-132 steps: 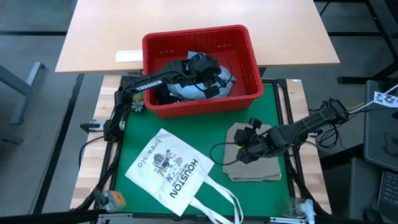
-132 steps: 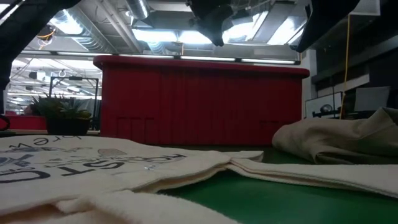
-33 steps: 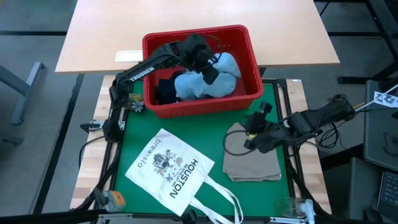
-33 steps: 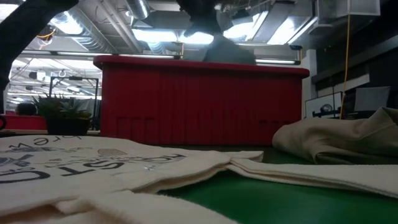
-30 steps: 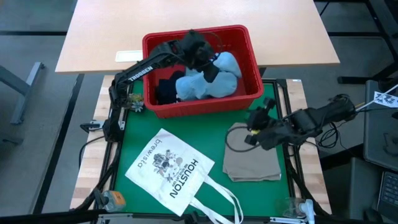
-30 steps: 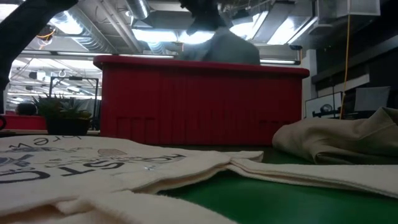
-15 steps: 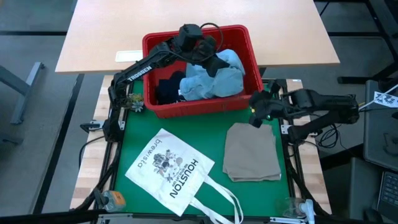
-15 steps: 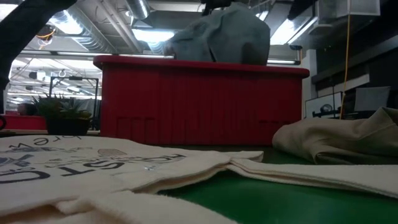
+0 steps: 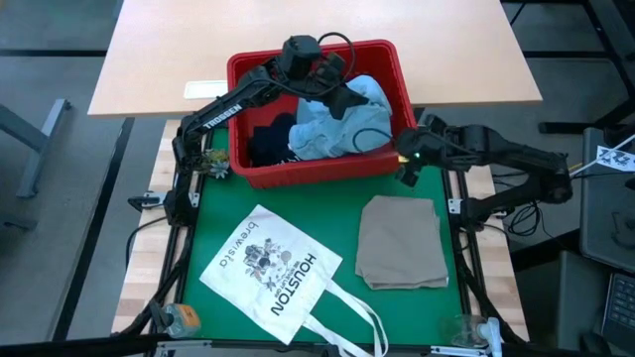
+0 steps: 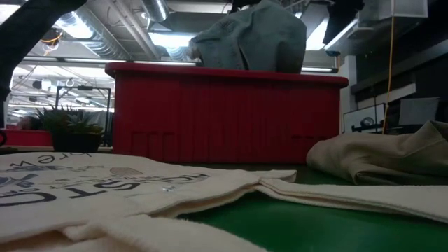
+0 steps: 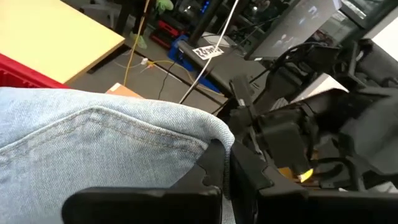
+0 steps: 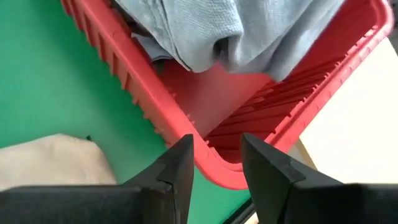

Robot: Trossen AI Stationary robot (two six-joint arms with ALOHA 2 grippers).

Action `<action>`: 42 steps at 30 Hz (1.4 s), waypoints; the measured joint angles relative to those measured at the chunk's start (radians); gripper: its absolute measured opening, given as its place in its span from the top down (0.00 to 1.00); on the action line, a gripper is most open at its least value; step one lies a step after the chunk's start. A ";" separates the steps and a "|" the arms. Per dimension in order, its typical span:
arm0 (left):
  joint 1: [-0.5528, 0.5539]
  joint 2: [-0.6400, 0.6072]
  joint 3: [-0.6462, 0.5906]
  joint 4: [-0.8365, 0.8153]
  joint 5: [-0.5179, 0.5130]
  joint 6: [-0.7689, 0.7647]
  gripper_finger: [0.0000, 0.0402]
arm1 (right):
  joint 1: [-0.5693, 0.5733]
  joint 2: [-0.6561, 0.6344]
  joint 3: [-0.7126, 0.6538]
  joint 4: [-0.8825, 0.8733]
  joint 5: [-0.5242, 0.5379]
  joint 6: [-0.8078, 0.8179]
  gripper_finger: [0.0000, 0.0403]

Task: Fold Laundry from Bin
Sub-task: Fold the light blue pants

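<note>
**Jeans held up out of the bin as the right arm swings in**

The left gripper [image 9: 332, 87] is holding the light blue jeans [image 9: 337, 124] with its jaws clamped on the denim, and it is holding them still, higher than a second ago: in the low view the bundle [image 10: 252, 38] is now standing well above the rim of the red bin [image 10: 224, 115]. The right gripper [image 9: 405, 164], jaws apart and empty, is leaving the folded beige cloth [image 9: 402, 241] near the mat's right edge and is arriving at the bin's right front corner [image 12: 217, 168]. Judging by this, the beige piece is finished and the jeans are next, probably for a two-handed spread.
</note>
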 joint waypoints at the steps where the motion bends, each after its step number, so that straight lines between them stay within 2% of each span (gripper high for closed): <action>1: 0.000 0.000 0.000 0.000 0.000 0.000 0.99 | -0.019 0.000 0.000 0.012 -0.035 -0.020 0.67; 5: 0.000 0.000 0.000 -0.002 0.000 0.000 0.99 | -0.105 -0.006 0.000 0.075 -0.238 -0.081 0.67; 8: 0.000 0.000 0.000 -0.008 0.000 0.001 0.99 | -0.158 -0.016 0.000 0.113 -0.318 -0.121 0.67; 19: 0.000 0.000 0.000 -0.030 0.000 0.001 0.99 | -0.258 -0.015 -0.001 0.246 -0.434 -0.121 0.67; 24: 0.000 0.000 0.000 -0.037 0.000 0.002 0.99 | -0.258 -0.015 -0.001 0.242 -0.514 -0.121 0.67; 30: 0.000 0.000 0.000 -0.037 0.000 0.002 0.99 | -0.257 -0.015 -0.001 0.280 -0.545 -0.122 0.67; 34: 0.000 0.000 0.000 -0.037 0.000 0.003 0.99 | -0.257 -0.015 -0.001 0.300 -0.615 -0.144 0.67; 42: 0.000 0.000 0.001 -0.036 -0.001 0.003 0.99 | -0.256 -0.003 -0.001 0.414 -0.615 -0.143 0.67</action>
